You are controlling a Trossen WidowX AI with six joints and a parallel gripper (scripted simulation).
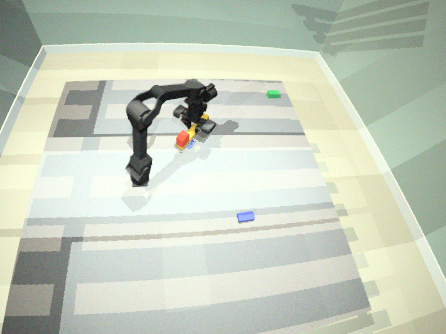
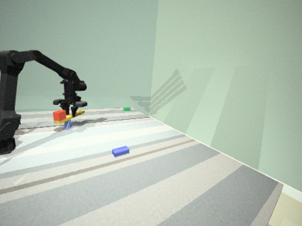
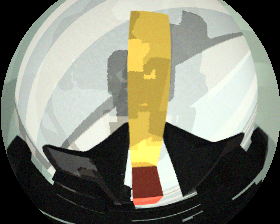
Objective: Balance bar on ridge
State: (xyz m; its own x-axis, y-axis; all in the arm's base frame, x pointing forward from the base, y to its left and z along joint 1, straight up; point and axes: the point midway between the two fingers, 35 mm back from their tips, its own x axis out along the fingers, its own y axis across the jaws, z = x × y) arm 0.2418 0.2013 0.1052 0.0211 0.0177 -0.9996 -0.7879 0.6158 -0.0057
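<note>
The yellow bar (image 1: 192, 132) (image 2: 80, 113) (image 3: 149, 85) carries a red block (image 1: 182, 138) (image 2: 59, 115) (image 3: 147, 181) on its end nearer the arm's base. My gripper (image 2: 70, 116) (image 3: 145, 126) is shut on the bar between its ends, from above. The bar is off the table and looks about level. The blue ridge (image 1: 191, 145) (image 2: 68, 125) stands on the table under the bar, between the red block and the fingers in the exterior view. Its top is at or just below the bar's underside; I cannot tell whether they touch. The bar hides the ridge in the wrist view.
A blue block (image 1: 245, 217) (image 2: 120, 151) lies on the table, well away from the ridge. A small green block (image 1: 273, 94) (image 2: 126, 109) lies near the table's far right corner. The arm's base stands to the left of the ridge in the top and exterior views.
</note>
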